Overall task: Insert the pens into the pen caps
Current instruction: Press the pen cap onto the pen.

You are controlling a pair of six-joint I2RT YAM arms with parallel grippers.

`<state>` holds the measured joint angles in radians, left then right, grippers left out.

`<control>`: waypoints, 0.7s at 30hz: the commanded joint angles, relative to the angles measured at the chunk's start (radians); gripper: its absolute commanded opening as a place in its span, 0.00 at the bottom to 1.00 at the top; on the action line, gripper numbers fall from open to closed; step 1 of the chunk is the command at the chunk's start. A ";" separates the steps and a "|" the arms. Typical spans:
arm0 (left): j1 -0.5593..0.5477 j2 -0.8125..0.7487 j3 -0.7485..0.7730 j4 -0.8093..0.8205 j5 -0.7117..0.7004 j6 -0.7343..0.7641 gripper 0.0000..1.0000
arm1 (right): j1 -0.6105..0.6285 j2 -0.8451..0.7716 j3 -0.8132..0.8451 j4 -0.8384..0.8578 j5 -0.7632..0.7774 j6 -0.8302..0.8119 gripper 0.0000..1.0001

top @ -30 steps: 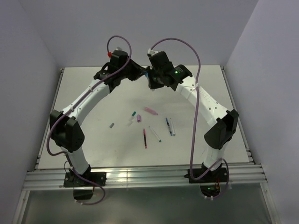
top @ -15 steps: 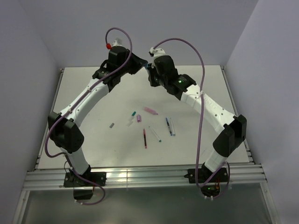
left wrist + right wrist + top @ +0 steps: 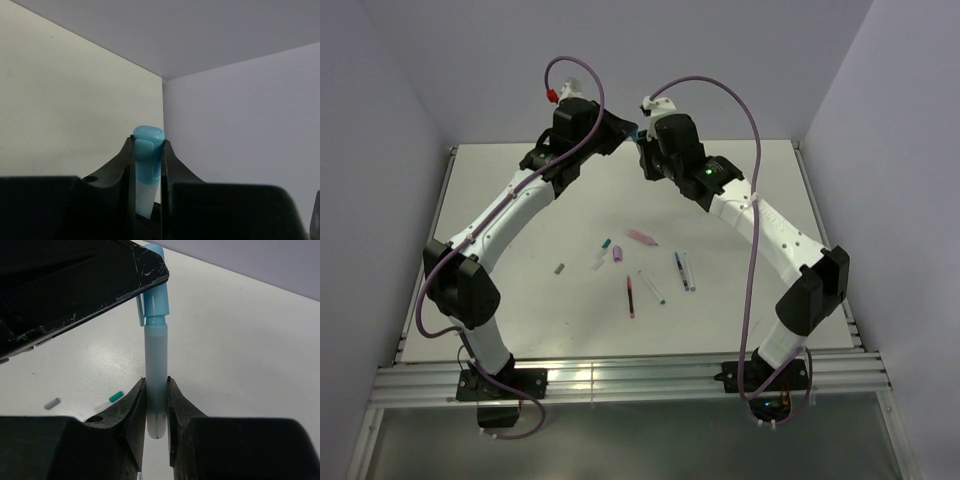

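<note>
The left pincer [image 3: 147,146] is clamped on a light blue cap [image 3: 148,135], with one finger on each side. The right pincer [image 3: 156,390] is clamped on the bottom end of a pale pen [image 3: 155,352]. Both are up in the air, above the far part of the bench [image 3: 510,210]. The cap sits on the top end of the pen. A thin blue-green ring shows between cap and pen, so I think it may need one more little push.

The pen looks light and stiff. It is smooth, hard plastic, so it could slip or tip between the fingers. Holding it low leaves room for the cap, but a hard push could make it slide. The cap is short and round, so its sides are the best place to hold. A red pen [image 3: 630,297] and a pink cap [image 3: 642,238] lie on the bench with some others.
</note>
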<state>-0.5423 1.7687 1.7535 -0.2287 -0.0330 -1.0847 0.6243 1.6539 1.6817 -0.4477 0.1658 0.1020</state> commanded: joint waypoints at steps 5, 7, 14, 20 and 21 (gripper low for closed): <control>-0.097 -0.021 -0.025 -0.112 0.185 0.069 0.00 | -0.080 0.007 0.170 0.331 -0.161 0.010 0.00; -0.096 -0.022 -0.020 -0.106 0.200 0.086 0.00 | -0.130 0.020 0.188 0.323 -0.253 0.100 0.00; -0.111 -0.038 -0.061 -0.070 0.222 0.117 0.00 | -0.188 0.020 0.236 0.320 -0.371 0.223 0.00; -0.120 -0.032 -0.063 -0.050 0.249 0.094 0.00 | -0.184 0.026 0.311 0.302 -0.299 0.179 0.00; -0.120 -0.032 -0.057 -0.052 0.251 0.094 0.00 | -0.186 0.026 0.314 0.302 -0.290 0.168 0.00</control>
<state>-0.5541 1.7504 1.7317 -0.0650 -0.0391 -1.0031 0.4702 1.6936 1.8580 -0.5373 -0.2241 0.2554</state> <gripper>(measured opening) 0.194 0.246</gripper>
